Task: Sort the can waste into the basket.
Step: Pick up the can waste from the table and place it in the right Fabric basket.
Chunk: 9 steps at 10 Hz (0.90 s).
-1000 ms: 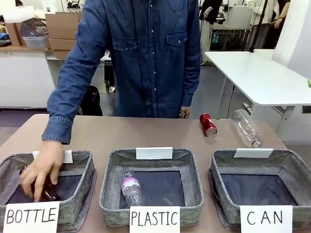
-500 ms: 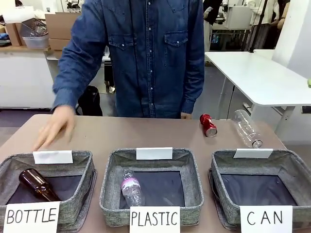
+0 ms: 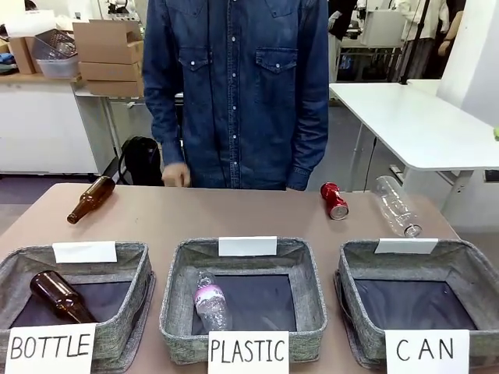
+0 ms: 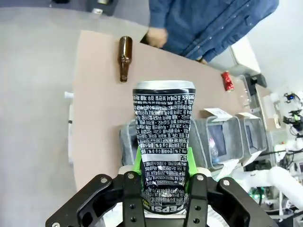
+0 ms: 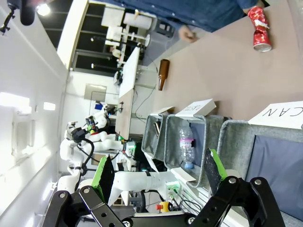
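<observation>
The left end effector is found clamped on the black can, with the green pads pressed to either side of its lower body. The can is held with its long axis in line with the fingers, its silver top pointing away from the wrist. The right end effector is noted with its jaws wide apart and nothing between them. The red can is observed lying on its side on the tabletop, beyond the far left corner of the CAN basket and near a clear plastic bottle. Its long axis runs roughly from the side of the person toward the robot. The CAN basket is recorded at the robot's right end of the row of three, with nothing seen on its dark base. It is judged that the held can must be carried past the BOTTLE basket and the PLASTIC basket, since its own basket lies farthest from the left arm's side. The red can is judged nearer to the right arm, in whose wrist view it is seen beyond the CAN card. Neither can has yet been deposited.
</observation>
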### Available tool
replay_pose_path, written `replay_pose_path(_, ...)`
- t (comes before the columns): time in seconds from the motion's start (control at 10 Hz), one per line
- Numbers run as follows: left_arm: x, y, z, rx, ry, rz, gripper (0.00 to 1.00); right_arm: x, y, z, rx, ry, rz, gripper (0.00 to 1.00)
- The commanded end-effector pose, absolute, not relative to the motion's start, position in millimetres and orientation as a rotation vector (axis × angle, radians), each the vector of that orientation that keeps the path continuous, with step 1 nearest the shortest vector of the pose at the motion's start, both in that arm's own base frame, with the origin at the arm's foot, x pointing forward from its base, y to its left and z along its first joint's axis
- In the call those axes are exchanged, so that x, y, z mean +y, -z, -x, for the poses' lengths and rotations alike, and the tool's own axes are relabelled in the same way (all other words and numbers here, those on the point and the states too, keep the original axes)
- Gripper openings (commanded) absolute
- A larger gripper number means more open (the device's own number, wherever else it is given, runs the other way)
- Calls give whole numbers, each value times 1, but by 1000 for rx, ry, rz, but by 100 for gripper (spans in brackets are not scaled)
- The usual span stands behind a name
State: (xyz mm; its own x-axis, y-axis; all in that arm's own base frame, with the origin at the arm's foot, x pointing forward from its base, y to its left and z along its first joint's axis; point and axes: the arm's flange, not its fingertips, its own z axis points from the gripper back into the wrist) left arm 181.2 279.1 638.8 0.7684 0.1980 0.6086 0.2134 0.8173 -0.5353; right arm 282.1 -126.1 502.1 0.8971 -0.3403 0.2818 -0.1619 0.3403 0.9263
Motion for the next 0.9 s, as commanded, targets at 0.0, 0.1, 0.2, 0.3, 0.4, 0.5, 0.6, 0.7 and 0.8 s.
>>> replay_pose_path(0.0, 239, -643, -183, -707, 119, 623, 37, -126, -503, -285, -503, 101, -1248, 100)
replay_pose_path(0.1, 194, -640, -197, -685, 237, 645, 37, -126, -503, -285, -503, 101, -1248, 100)
replay_pose_path(0.2, 142, -633, -211, -651, 381, 656, 37, -126, -503, -285, -503, 101, -1248, 100)
replay_pose_path(0.3, 92, -627, -223, -628, 515, 667, 37, -126, -503, -285, -503, 101, -1248, 100)
replay_pose_path(0.4, 13, -620, -234, -602, 700, 705, 37, -126, -503, -285, -503, 101, -1248, 100)
replay_pose_path(0.5, -40, -616, -239, -574, 809, 728, 37, -126, -503, -285, -503, 101, -1248, 100)
replay_pose_path(0.6, -108, -611, -239, -517, 927, 770, 37, -126, -502, -282, -473, 121, -1231, 100)
replay_pose_path(0.7, -156, -608, -234, -565, 972, 763, 37, -153, -521, -265, -423, 130, -1240, 100)
replay_pose_path(0.8, -210, -601, -226, -594, 1039, 761, 37, -182, -536, -248, -399, 132, -1231, 100)
